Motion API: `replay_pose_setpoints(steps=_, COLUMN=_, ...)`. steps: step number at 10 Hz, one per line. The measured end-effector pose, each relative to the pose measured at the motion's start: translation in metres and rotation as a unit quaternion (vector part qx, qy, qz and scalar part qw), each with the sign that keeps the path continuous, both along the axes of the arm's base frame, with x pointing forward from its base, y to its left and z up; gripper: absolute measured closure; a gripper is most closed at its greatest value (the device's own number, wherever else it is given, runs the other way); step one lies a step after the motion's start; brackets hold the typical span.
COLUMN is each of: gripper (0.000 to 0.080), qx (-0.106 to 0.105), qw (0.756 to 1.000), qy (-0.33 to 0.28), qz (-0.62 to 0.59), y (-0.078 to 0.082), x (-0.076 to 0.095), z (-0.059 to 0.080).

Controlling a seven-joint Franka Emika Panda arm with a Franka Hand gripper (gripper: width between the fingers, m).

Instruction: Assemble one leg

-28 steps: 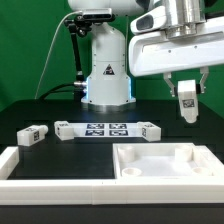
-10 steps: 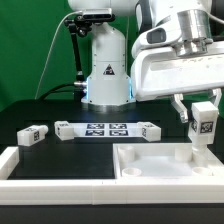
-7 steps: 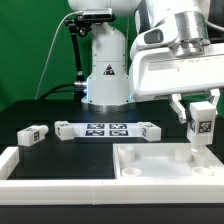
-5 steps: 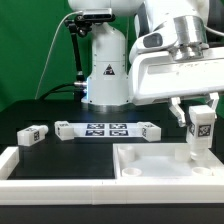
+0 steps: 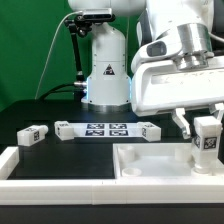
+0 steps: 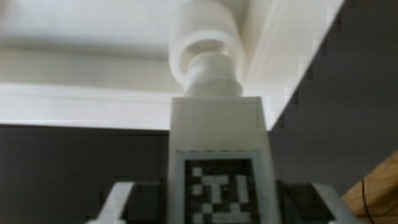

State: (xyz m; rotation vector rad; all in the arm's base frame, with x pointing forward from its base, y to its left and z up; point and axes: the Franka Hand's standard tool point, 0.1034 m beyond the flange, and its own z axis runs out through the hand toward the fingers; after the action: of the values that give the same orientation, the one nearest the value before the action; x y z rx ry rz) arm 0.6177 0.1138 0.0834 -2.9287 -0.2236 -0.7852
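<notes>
The gripper point(image 5: 205, 122) clamps the leg point(image 5: 207, 148) upright, just above the panel's point(image 5: 150, 158) corner at the exterior view's right, apparently so its lower end can seat there.

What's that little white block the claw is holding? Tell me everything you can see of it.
The leg is a small, stubby white block, plastic-looking, with square black-and-white markers on at least two faces and a narrower round tip below. It stands upright, gripped on two sides by the claw, over the corner of the white panel at the exterior view's right. Whether the tip touches the panel I cannot tell.
</notes>
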Motion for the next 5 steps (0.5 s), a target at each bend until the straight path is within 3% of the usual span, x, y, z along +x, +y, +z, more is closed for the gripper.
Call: replay_pose_setpoints(steps=5, gripper=0.0508, qx=-0.001, qw=1.000, qy=-0.022, qz=-0.007, y=-0.0044, x=-0.0069, z=-0.0111)
